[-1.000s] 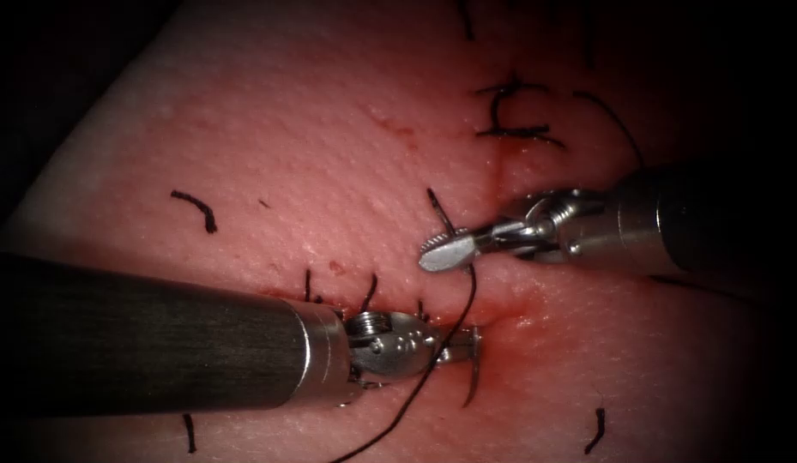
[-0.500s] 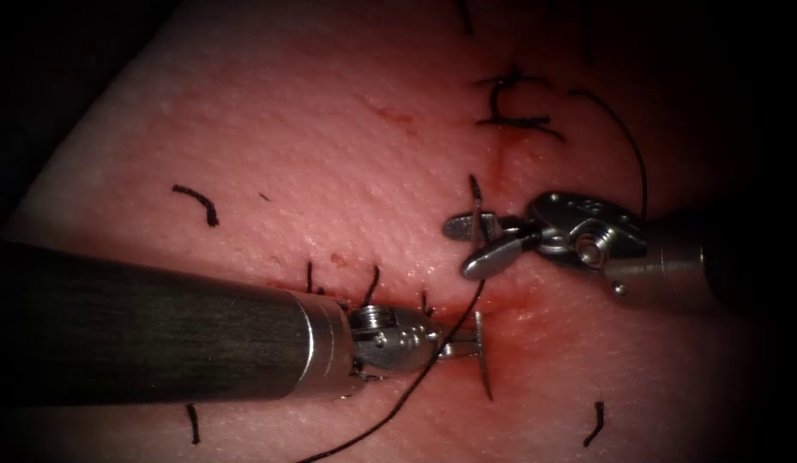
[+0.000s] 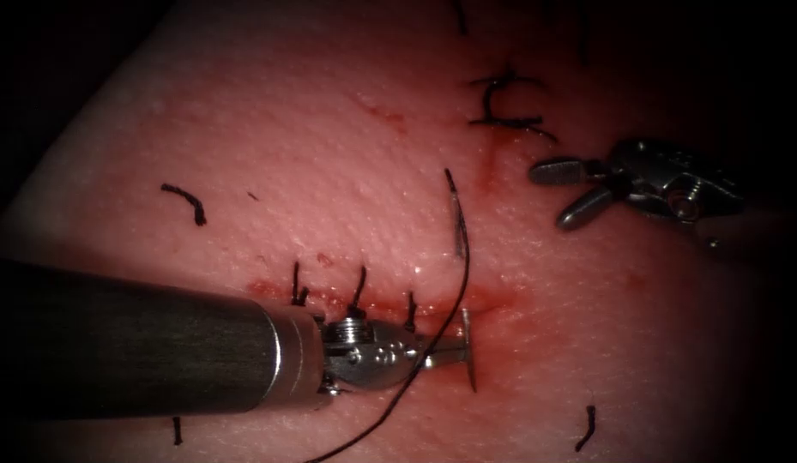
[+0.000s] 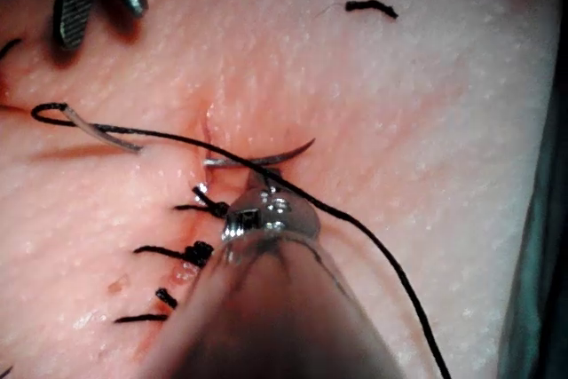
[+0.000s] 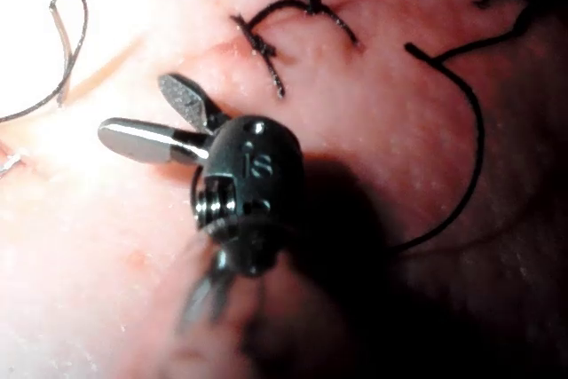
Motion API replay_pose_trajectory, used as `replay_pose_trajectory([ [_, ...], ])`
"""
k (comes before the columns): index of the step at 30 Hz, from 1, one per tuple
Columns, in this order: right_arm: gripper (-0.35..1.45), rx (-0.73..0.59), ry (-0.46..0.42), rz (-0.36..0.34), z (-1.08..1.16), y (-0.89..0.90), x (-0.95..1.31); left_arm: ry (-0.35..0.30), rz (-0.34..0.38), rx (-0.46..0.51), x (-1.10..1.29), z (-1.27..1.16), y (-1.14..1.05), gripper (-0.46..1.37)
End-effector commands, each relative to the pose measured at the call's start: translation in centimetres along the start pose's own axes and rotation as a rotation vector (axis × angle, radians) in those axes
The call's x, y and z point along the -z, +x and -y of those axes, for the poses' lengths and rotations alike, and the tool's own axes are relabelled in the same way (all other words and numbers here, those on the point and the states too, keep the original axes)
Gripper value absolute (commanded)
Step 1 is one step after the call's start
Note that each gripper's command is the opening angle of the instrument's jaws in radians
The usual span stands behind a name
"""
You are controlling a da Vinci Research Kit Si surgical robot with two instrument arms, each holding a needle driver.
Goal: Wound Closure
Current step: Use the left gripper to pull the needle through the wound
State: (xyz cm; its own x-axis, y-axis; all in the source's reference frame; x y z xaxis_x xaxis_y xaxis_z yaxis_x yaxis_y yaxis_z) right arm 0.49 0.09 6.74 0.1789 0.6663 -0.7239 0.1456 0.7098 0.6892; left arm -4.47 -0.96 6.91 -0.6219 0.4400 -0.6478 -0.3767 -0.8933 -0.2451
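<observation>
Needle (image 3: 469,350) sits low centre in the endoscope view, clamped by left tool (image 3: 454,350), beside the cut (image 3: 492,300) in the tissue (image 3: 269,146). Right tool (image 3: 570,189), upper right, jaws apart, holds nothing. Thread (image 3: 461,266) trails downward.

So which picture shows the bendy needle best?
The left wrist view: the needle shows only its two ends, with its middle hidden in the tissue, and is gripped by the left tool. In the endoscope view the needle looks short and nearly straight, held in that tool.
</observation>
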Motion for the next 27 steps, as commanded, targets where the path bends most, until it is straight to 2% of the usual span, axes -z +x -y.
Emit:
replay_pose_trajectory([
  [1,1.2,0.003,0.007,0.001,0.01,-0.04,-0.02,0.006,-0.018,-0.013,0.02,0.01,0.02,-0.35],
  [3,1.19,0.006,0.006,0.002,0.03,-0.08,-0.04,0.011,-0.034,-0.025,0.05,0.02,0.05,-0.33],
  [7,1.18,0.014,0.004,0.004,0.05,-0.16,-0.07,0.012,-0.039,-0.045,0.09,0.0,0.09,-0.11],
  [11,1.17,0.017,0.003,0.005,0.05,-0.19,-0.08,0.007,-0.05,-0.061,0.07,0.01,0.12,0.0],
  [17,1.15,0.025,0.002,0.008,0.08,-0.27,-0.12,0.013,-0.121,-0.077,-0.01,0.06,0.19,0.41],
  [22,1.15,0.031,0.002,0.01,0.1,-0.34,-0.13,0.02,-0.141,-0.095,-0.04,0.08,0.25,0.49],
  [27,1.14,0.035,0.001,0.014,0.08,-0.38,-0.12,0.007,-0.196,-0.128,-0.05,0.11,0.29,0.58],
])
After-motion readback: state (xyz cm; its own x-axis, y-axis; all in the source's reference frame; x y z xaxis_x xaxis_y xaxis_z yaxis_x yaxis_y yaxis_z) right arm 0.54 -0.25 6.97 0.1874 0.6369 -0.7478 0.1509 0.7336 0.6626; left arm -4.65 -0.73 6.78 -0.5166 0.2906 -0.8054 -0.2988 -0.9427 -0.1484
